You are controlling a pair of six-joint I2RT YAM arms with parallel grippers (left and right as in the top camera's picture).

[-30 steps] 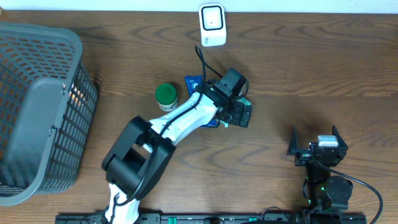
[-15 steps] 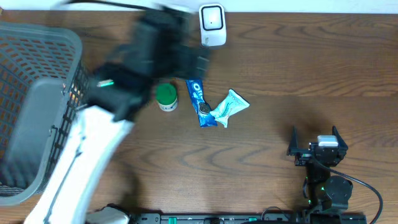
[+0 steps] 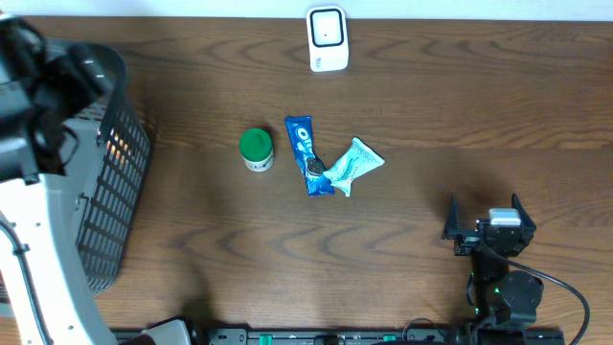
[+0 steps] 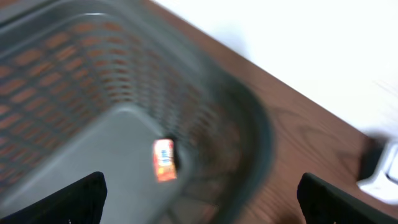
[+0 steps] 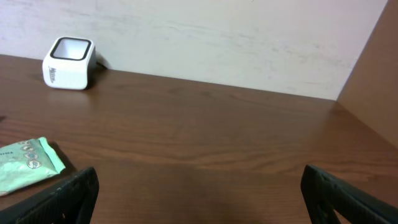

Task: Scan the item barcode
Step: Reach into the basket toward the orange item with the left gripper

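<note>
My left gripper [image 4: 200, 198] hangs over the basket [image 3: 105, 192], fingers spread wide, holding nothing. My right gripper [image 5: 199, 194] sits parked near the front of the table [image 3: 431, 96], also spread and empty.

What I judge is left to scan lies mid-table. The scanner [image 3: 327, 38] stands at the far edge beyond it.

To do the next pick well, I should take one thing alone and pinch it at an edge so no barcode is covered. Then I hold its printed face steady toward the scanner's window. The blue packet [image 3: 306, 153] touches the green pouch [image 3: 353, 165], so lifting either could drag the other. The jar [image 3: 256, 149] stands apart and looks easier.

Count: one scanner, one basket, one jar, one blue packet, one green pouch. One orange packet [image 4: 163, 160] lies in the basket.
</note>
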